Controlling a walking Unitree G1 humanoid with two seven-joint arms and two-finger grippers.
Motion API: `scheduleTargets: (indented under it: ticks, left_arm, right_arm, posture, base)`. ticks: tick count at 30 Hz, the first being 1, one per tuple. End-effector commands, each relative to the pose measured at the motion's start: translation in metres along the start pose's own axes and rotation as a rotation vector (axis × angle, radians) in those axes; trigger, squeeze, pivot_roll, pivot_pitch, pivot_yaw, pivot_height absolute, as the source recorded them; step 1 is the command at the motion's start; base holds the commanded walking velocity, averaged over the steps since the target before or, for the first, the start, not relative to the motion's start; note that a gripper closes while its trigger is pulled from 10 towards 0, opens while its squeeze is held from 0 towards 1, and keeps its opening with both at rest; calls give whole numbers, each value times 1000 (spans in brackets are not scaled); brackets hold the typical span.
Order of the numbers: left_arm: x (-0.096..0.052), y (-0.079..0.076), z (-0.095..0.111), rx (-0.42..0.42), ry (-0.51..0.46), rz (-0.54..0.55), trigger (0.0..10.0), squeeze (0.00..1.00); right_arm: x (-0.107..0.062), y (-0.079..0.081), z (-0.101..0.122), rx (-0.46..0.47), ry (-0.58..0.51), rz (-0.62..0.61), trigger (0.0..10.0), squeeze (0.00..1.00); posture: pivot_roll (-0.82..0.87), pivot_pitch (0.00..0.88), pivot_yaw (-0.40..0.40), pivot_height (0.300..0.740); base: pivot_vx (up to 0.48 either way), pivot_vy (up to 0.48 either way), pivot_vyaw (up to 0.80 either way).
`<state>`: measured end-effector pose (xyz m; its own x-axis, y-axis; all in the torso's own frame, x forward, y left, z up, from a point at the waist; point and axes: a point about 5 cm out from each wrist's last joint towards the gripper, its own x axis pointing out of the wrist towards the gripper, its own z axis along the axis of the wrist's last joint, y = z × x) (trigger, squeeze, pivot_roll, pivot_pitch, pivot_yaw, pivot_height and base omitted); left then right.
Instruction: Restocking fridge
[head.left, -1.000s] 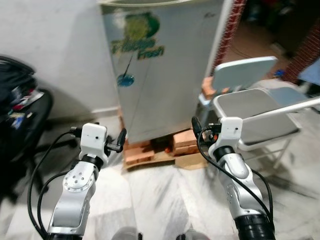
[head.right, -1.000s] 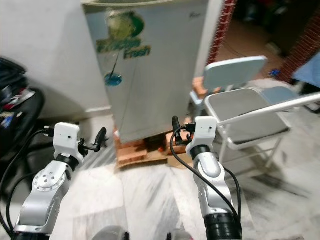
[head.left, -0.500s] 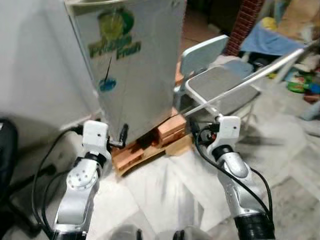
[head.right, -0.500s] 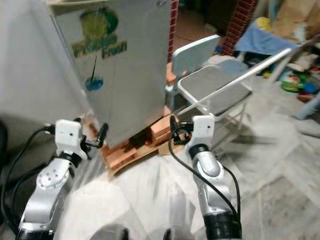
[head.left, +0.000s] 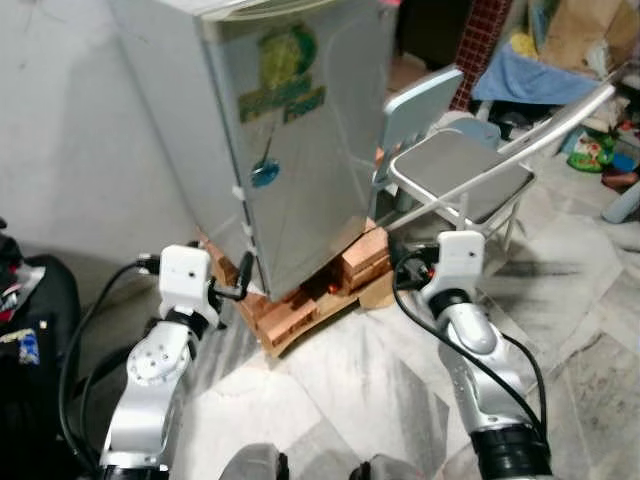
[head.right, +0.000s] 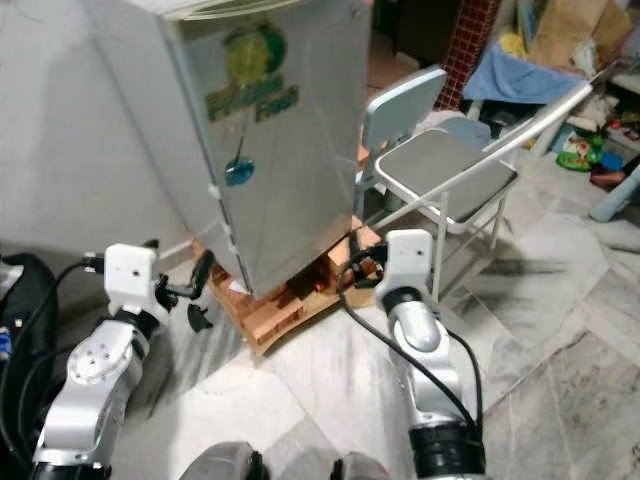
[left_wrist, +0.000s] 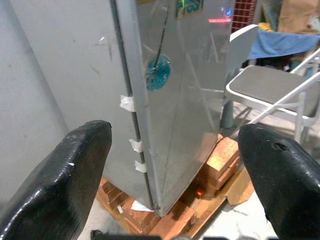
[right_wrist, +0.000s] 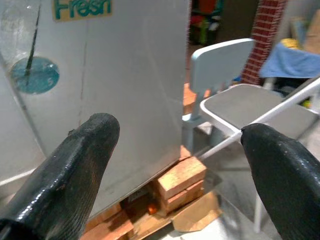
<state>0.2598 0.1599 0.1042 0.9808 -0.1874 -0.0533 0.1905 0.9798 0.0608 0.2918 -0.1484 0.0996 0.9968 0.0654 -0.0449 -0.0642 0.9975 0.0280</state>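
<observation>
The silver fridge (head.left: 300, 150) stood shut against the wall, propped on a stack of bricks (head.left: 300, 315), with a folding chair (head.left: 465, 180) just beside it. The left gripper (left_wrist: 175, 175) hung low before the fridge's near corner, its jaws spread wide and holding nothing. The right gripper (right_wrist: 180, 175) faced the fridge's door and the chair, jaws likewise spread and empty. Both were apart from the fridge.

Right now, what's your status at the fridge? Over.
Left gripper and right gripper both open, empty, raised toward the fridge. Fridge door shut, standing on bricks. Folding chair close on its right side.
</observation>
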Motion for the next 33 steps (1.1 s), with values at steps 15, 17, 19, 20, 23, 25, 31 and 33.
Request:
scheduleTargets:
  ticks: [15, 17, 19, 20, 23, 25, 31, 33]
  left_arm:
    - [-3, 12, 4, -23, -22, 56, 10000, 0]
    - [-2, 12, 4, -22, -26, 49, 10000, 0]
    - [-2, 12, 5, -20, -29, 47, 10000, 0]
    - [-1, 12, 5, -19, -32, 46, 10000, 0]
    - [-2, 11, 6, -23, -35, 42, 10000, 0]
    - [-2, 9, 7, -24, -43, 30, 10000, 0]
    - [-2, 8, 8, -16, -56, 14, 10000, 0]
    - [-2, 8, 8, -17, -55, 11, 10000, 0]
  right_arm:
    - [2, 11, 8, 64, -38, 47, 10000, 0]
    - [2, 11, 8, 66, -34, 40, 10000, 0]
    - [3, 11, 8, 67, -33, 37, 10000, 0]
    - [3, 11, 8, 66, -33, 36, 10000, 0]
    - [2, 10, 9, 64, -37, 36, 10000, 0]
    - [2, 10, 9, 62, -38, 36, 10000, 0]
    - [3, 11, 9, 59, -42, 36, 10000, 0]
    - [3, 11, 9, 55, -43, 37, 10000, 0]
  posture:
    - [97, 55, -9, 740]
    - [98, 55, -9, 740]
    - [97, 54, -9, 740]
    - [98, 54, -9, 740]
    - [98, 54, -8, 740]
    - [98, 55, -8, 740]
    - [98, 54, -8, 740]
    - [98, 54, -7, 740]
  base:
    - [0, 342, 0]
    - [0, 0, -400]
    - [0, 0, -800]
    - [0, 0, -800]
    - [0, 0, -800]
    - [0, 0, -800]
    - [163, 158, -800]
    - [311, 366, -800]
